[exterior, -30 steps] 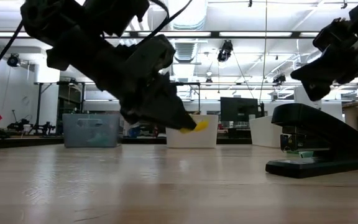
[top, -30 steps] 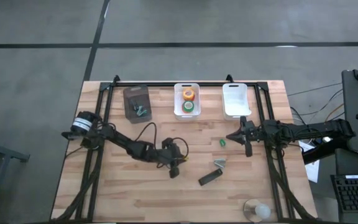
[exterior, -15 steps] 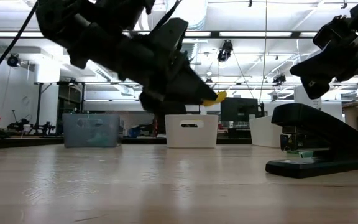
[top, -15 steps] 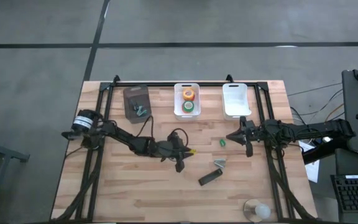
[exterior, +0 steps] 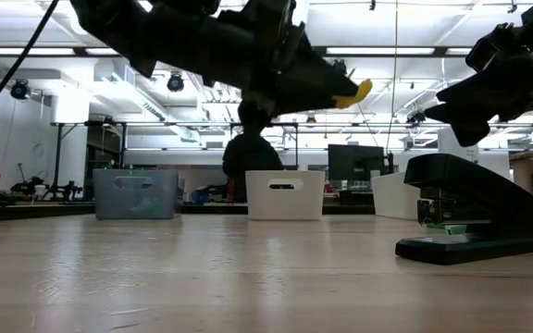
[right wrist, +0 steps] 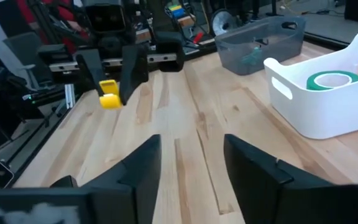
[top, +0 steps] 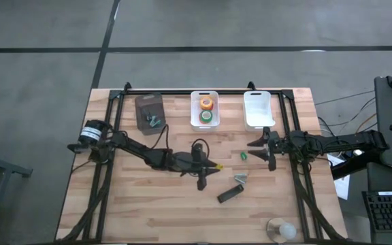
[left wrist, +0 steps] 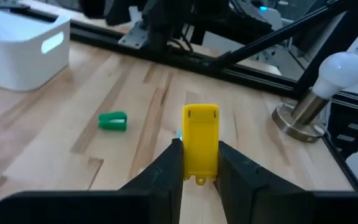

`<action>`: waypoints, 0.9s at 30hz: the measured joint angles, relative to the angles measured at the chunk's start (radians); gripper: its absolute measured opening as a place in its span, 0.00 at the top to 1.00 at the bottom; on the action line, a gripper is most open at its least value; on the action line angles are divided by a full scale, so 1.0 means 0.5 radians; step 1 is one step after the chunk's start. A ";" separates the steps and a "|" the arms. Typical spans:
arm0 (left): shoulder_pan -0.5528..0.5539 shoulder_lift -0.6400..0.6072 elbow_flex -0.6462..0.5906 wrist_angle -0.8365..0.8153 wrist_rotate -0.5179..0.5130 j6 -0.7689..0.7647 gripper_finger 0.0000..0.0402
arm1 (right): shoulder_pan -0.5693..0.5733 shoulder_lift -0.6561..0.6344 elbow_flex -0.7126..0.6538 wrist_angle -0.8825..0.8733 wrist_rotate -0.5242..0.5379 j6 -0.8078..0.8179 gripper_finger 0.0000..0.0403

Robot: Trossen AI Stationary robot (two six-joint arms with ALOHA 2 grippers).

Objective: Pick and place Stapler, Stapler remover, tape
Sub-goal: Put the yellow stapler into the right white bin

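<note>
Clamped at table centre in the left gripper [left wrist: 199, 163], the small yellow plastic piece [left wrist: 201, 142] looks light, stiff and slick, while the right gripper [right wrist: 188, 163] waits open at three o'clock.

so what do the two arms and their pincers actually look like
Both arms are dark, near black, built of slim jointed segments. The left arm has a pale cylindrical part at its base and loose black cable looping off it. The left pincer has two flat, tapering black fingers; the right pincer has two broader, matte black ones. The right arm is equally dark and slim.
</note>
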 joint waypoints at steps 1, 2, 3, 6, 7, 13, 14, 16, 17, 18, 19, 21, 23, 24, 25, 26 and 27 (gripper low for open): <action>0.000 0.000 0.010 -0.002 0.001 0.018 0.80 | 0.000 0.000 0.000 0.000 0.000 0.000 0.57; 0.001 0.000 0.022 -0.002 0.004 0.035 0.80 | 0.000 0.000 0.000 -0.001 0.000 0.000 0.56; 0.002 0.000 0.029 -0.001 0.004 0.042 0.80 | 0.000 0.000 0.000 -0.001 -0.001 0.000 0.55; 0.003 0.000 0.045 0.001 0.004 0.044 0.81 | 0.000 0.000 -0.001 -0.001 -0.002 -0.001 0.54; 0.004 0.000 0.045 0.000 0.004 0.045 0.81 | 0.000 0.000 0.000 -0.001 -0.002 -0.003 0.54; 0.005 0.000 0.045 -0.004 0.004 0.063 0.80 | 0.000 0.000 0.000 -0.001 -0.005 -0.017 0.55; 0.005 0.000 0.044 -0.005 0.004 0.063 0.80 | 0.000 0.000 0.000 -0.001 -0.005 -0.017 0.56; 0.005 0.000 0.044 -0.004 0.003 0.063 0.80 | 0.000 0.000 0.000 -0.001 -0.005 -0.017 0.56; 0.005 0.000 0.044 -0.003 0.003 0.062 0.81 | 0.000 0.000 0.000 -0.001 -0.005 -0.017 0.56; 0.005 0.000 0.044 -0.003 0.003 0.063 0.81 | 0.000 0.000 0.000 -0.001 -0.005 -0.017 0.56; 0.005 0.000 0.044 -0.003 0.003 0.065 0.81 | 0.000 0.000 0.000 -0.002 -0.005 -0.017 0.56; 0.005 0.000 0.044 -0.003 0.003 0.064 0.81 | 0.000 0.000 0.000 -0.001 -0.005 -0.017 0.56; 0.005 0.000 0.044 -0.003 0.004 0.062 0.80 | 0.000 0.000 0.000 -0.001 -0.005 -0.017 0.56; 0.004 0.000 0.044 -0.003 0.003 0.061 0.80 | 0.000 0.000 0.000 -0.001 -0.005 -0.017 0.55; 0.005 0.000 0.044 -0.003 0.003 0.061 0.80 | 0.000 0.000 0.000 -0.002 -0.005 -0.017 0.55; 0.004 0.000 0.044 -0.003 0.003 0.061 0.80 | 0.000 -0.001 0.000 -0.002 -0.005 -0.017 0.55; 0.004 0.000 0.044 -0.002 0.003 0.061 0.80 | 0.000 -0.002 0.000 -0.002 -0.007 -0.017 0.55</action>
